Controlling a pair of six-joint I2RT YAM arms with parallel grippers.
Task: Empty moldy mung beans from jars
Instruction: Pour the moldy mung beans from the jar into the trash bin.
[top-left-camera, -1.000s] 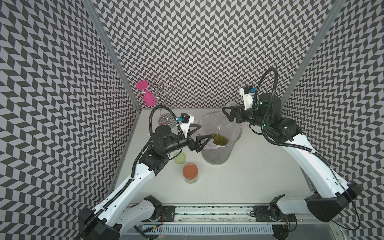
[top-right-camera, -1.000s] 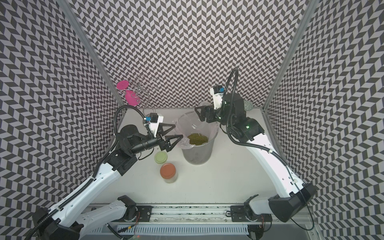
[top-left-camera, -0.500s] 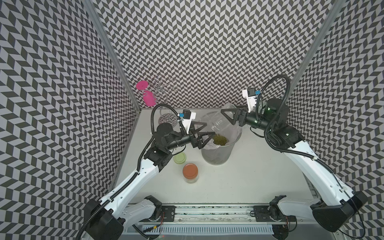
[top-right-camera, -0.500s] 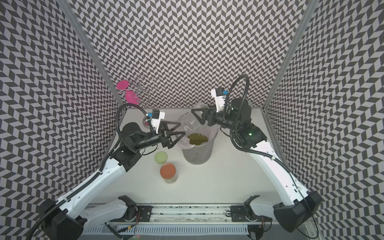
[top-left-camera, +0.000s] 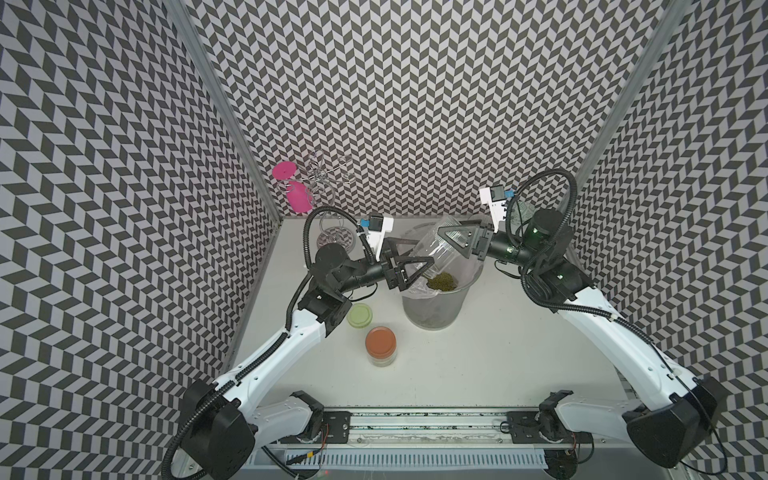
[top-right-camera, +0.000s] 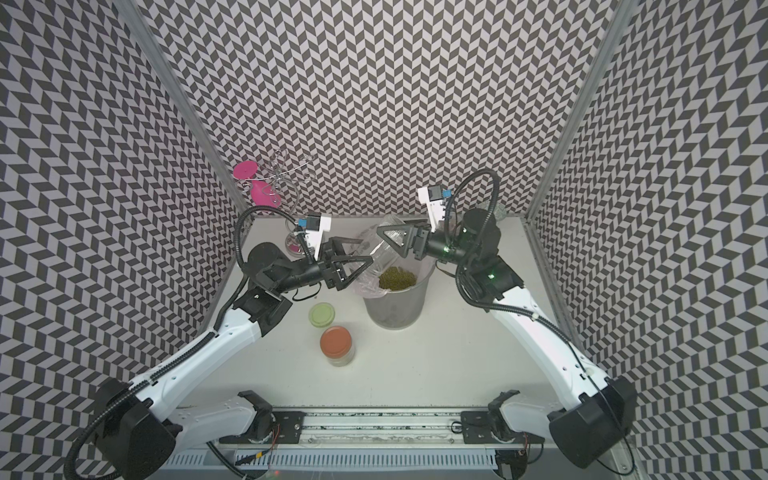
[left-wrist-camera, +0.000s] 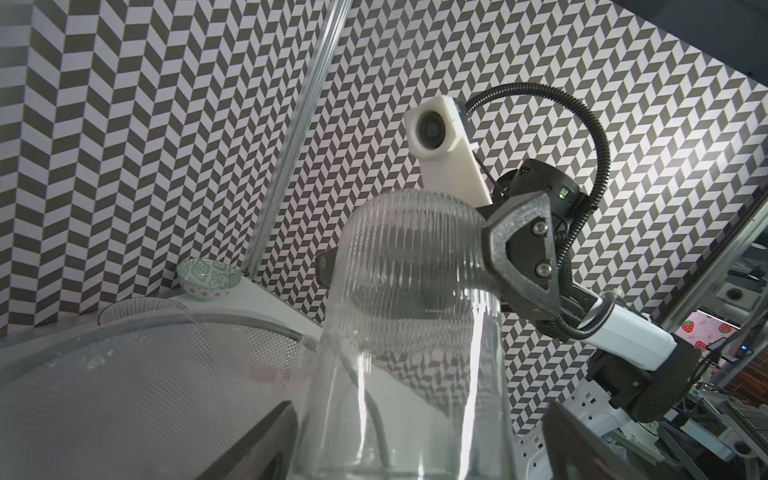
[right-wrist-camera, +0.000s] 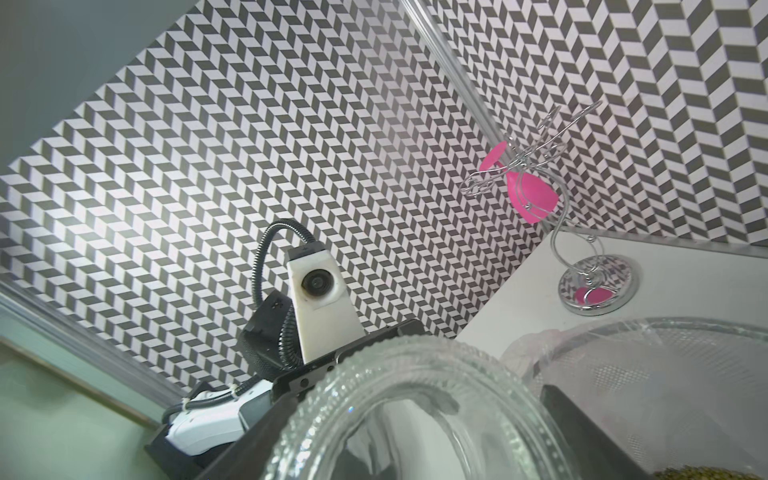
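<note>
1. While right claw (top-left-camera: 446, 243) is clamped on the tilted, empty-looking jar (top-left-camera: 438, 253) above the bin (top-left-camera: 432, 307), far centre, mung beans (top-left-camera: 442, 281) sit inside it.
2. Meanwhile left claw (top-right-camera: 365, 249) is spread around its mouth end. I'd close square on smooth glass before the right lets go.
3. Next up: orange-lidded jar (top-left-camera: 380, 343), near-left, capped.

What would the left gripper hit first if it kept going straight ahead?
The clear glass jar: it sits between the open fingers of the left gripper, tilted over the bin and held at its ribbed end by the right gripper. Contact looks very near.
</note>
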